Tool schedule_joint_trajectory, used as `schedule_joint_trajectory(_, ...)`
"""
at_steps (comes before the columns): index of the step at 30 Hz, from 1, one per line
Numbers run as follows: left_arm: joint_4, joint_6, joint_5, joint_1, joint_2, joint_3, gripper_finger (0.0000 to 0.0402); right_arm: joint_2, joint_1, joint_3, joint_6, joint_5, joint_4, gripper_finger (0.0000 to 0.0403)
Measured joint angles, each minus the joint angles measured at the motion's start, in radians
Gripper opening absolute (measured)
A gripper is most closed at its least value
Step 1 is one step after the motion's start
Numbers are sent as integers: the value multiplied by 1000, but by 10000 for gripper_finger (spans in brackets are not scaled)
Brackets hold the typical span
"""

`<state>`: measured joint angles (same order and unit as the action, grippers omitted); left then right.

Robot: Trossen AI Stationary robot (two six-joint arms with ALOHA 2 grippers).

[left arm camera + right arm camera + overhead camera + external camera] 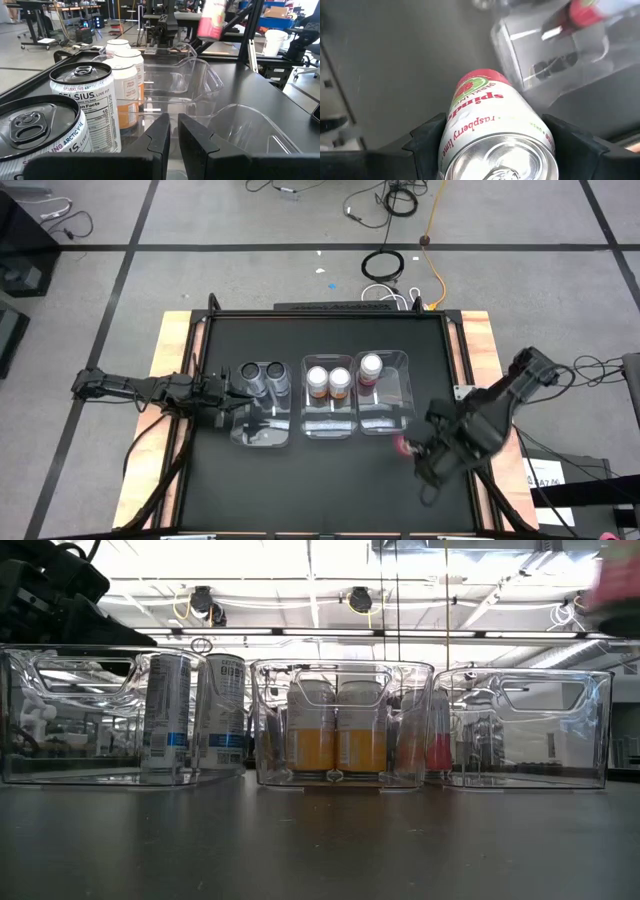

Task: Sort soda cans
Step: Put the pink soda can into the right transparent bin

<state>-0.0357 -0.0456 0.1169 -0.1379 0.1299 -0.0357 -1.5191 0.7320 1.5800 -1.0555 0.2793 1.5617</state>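
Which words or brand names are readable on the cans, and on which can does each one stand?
"CELSIUS. LIVE FIT", "SPARKLING ARCTIC VIBE" and "Facts": white cans beside the shut left gripper.
"spindrift" (partly hidden), "raspberry lime": red-pink can in the right gripper.
Orange-brown cans: print too small to read.

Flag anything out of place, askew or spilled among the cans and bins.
Nothing spilled or damaged. Only the second red-pink can is outside the bins: it is gripped in the right gripper, off the table, near the right-hand bin. The other five cans stand upright in their bins.
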Motion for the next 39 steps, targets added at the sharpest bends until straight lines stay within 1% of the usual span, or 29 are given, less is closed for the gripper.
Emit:
schedule_joint_trajectory(6, 0, 0, 0, 0, 0, 0, 50, 40, -204, 18, 182, 12, -4, 278)
schedule_joint_trajectory(11, 0, 0, 0, 0, 0, 0, 50, 45, -383, 19, 336, 10, -13, 278)
schedule_joint_trajectory(16, 0, 0, 0, 0, 0, 0, 50, 46, -531, 3, 482, 0, -83, 278)
schedule_joint_trajectory(19, 0, 0, 0, 0, 0, 0, 50, 46, -604, -49, 547, -53, -132, 278)
schedule_joint_trajectory(22, 0, 0, 0, 0, 0, 0, 50, 46, -663, -136, 613, -100, -192, 278)
schedule_joint_trajectory(26, 0, 0, 0, 0, 0, 0, 50, 45, -740, -226, 690, -113, -245, 279)
schedule_joint_trajectory(32, 0, 0, 0, 0, 0, 0, 50, 45, -892, -331, 806, -162, -387, 279)
schedule_joint_trajectory(35, 0, 0, 0, 0, 0, 0, 50, 45, -969, -376, 848, -209, -423, 279)
schedule_joint_trajectory(39, 0, 0, 0, 0, 0, 0, 50, 45, -1043, -425, 887, -204, -439, 279)
